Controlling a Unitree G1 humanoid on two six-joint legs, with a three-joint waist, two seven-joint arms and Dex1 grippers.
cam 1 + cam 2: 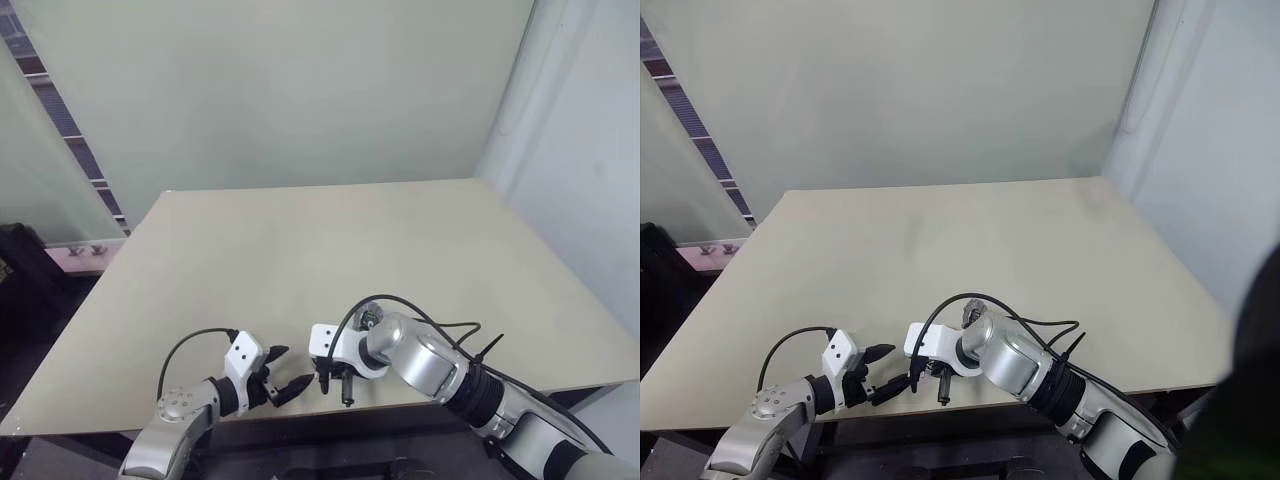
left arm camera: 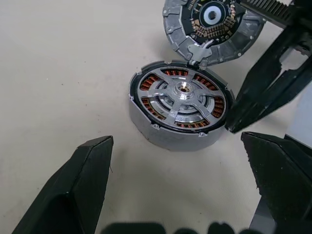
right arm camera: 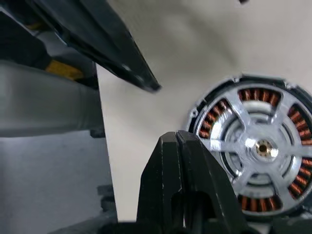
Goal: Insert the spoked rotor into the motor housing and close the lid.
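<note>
The motor housing (image 2: 146, 127) stands on the table, copper windings ringing its inside. The spoked rotor (image 2: 181, 97) sits in it, shiny silver spokes and hub facing up. The lid (image 2: 214, 19), a dark grey disc, lies just beyond the housing, its edge touching the housing's rim. My left gripper (image 2: 176, 140) is open, one finger either side of the housing's near side and short of it. My right gripper (image 3: 176, 139) is shut on nothing, its tips beside the housing's rim (image 3: 204, 112). In the left eye view, both grippers (image 1: 280, 385) (image 1: 345, 388) hang over the table's near edge.
The beige table (image 1: 320, 250) stretches away bare behind the grippers. A pale wall stands at the back. The table's near edge runs right under both hands, and a black cable (image 1: 400, 300) loops over the right wrist.
</note>
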